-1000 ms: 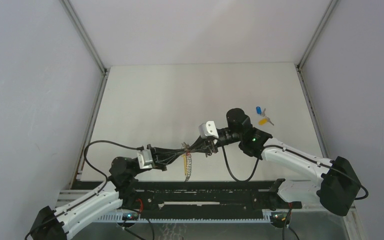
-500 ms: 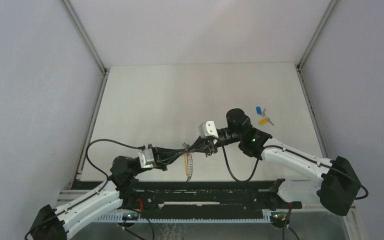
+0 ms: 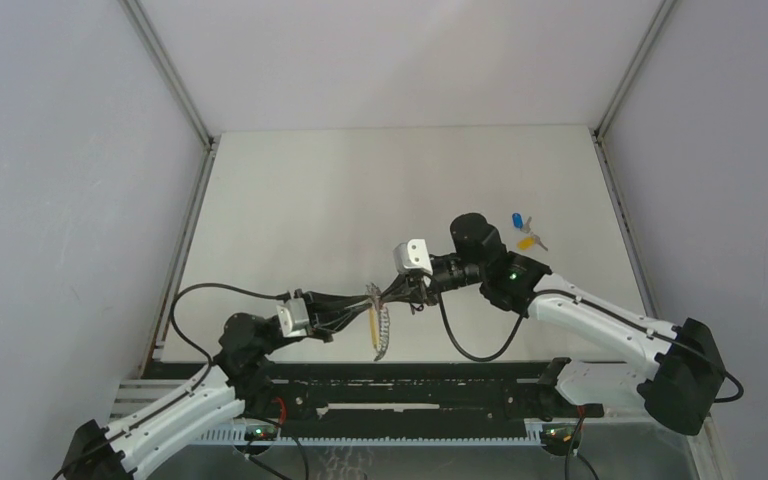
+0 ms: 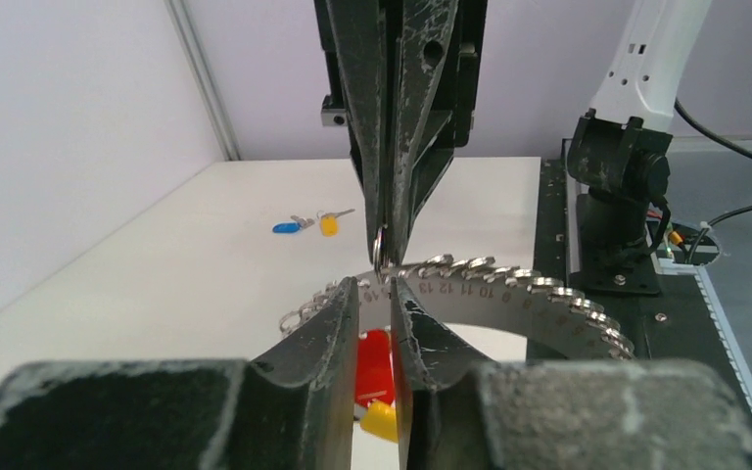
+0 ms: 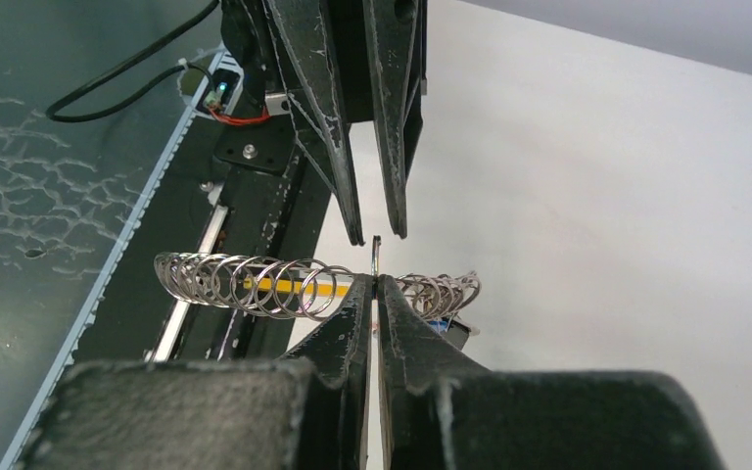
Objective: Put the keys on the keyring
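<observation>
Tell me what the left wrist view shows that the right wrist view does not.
Only the left wrist view shows the blue key and yellow key lying on the table, and the numbers printed on the keyring. Only the right wrist view shows a green light. Both show the right hand shut on one small ring of the keyring, facing the left hand.

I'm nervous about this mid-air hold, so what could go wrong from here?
The right tool pinches just one thin ring of the keyring at its very tips, so it might slip and the loop drop. The left tool sits tip to tip with it; a small move could knock them together or twist the ring. The keys lie apart on the table and neither tool holds one, so one tool may have to let go.
</observation>
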Action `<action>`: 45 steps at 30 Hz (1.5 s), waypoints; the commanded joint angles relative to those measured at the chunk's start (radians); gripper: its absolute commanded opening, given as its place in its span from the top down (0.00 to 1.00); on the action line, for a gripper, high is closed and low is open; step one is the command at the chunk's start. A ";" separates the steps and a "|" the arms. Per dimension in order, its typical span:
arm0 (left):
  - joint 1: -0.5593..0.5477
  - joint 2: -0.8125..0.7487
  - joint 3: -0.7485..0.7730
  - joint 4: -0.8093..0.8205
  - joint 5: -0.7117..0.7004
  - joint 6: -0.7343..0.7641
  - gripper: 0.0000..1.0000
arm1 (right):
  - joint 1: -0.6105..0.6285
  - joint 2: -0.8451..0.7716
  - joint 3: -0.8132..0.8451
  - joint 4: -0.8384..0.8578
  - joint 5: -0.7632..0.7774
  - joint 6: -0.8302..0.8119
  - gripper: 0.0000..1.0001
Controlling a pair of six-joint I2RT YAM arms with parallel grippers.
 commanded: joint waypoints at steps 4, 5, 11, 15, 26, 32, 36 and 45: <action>0.006 -0.028 0.047 -0.097 -0.040 0.046 0.71 | 0.006 -0.053 0.065 -0.102 0.048 -0.051 1.00; 0.006 -0.025 0.050 -0.097 -0.036 0.046 0.70 | 0.009 -0.050 0.070 -0.110 0.051 -0.058 1.00; 0.006 -0.004 0.060 -0.070 -0.003 0.033 0.66 | 0.021 -0.030 0.090 -0.131 0.070 -0.078 1.00; 0.006 0.012 0.066 -0.053 0.017 0.026 0.66 | 0.032 -0.013 0.110 -0.155 0.090 -0.094 1.00; 0.006 0.029 0.080 -0.044 0.034 0.023 0.72 | 0.059 0.023 0.147 -0.216 0.136 -0.132 1.00; 0.006 0.034 0.085 -0.051 0.035 0.023 0.72 | 0.074 0.027 0.153 -0.225 0.148 -0.140 1.00; 0.006 0.041 0.097 -0.080 0.037 0.034 0.72 | 0.082 0.031 0.168 -0.243 0.154 -0.146 1.00; 0.006 0.061 0.131 -0.148 0.049 0.057 0.82 | 0.106 0.053 0.205 -0.306 0.196 -0.175 1.00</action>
